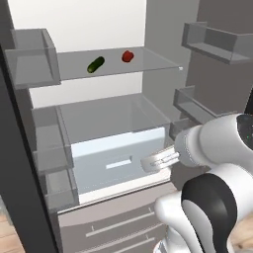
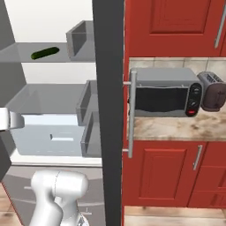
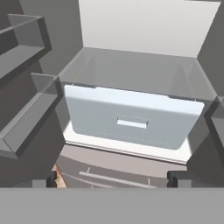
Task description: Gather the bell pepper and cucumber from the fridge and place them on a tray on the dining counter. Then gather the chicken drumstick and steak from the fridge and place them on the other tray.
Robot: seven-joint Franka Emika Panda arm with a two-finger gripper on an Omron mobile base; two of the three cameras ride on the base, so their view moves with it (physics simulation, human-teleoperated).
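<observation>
The open fridge (image 1: 99, 118) stands white inside. In the left base view the cucumber (image 1: 96, 64) and bell pepper (image 1: 127, 56) lie apart on the upper glass shelf (image 1: 148, 62), with the jaws (image 1: 159, 161) in front of the pale drawer (image 1: 118, 160). In the right base view a microwave (image 2: 165, 92) sits on the counter (image 2: 176, 128) beside the fridge. In the hand view the jaws are spread wide, grasping nothing, facing the drawer.

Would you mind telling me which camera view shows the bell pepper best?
The left base view shows it best: the bell pepper sits in plain sight on the upper glass shelf of the fridge, right of the cucumber. In the right base view the shelf shows the cucumber, and the dark door edge cuts off the rest.
</observation>
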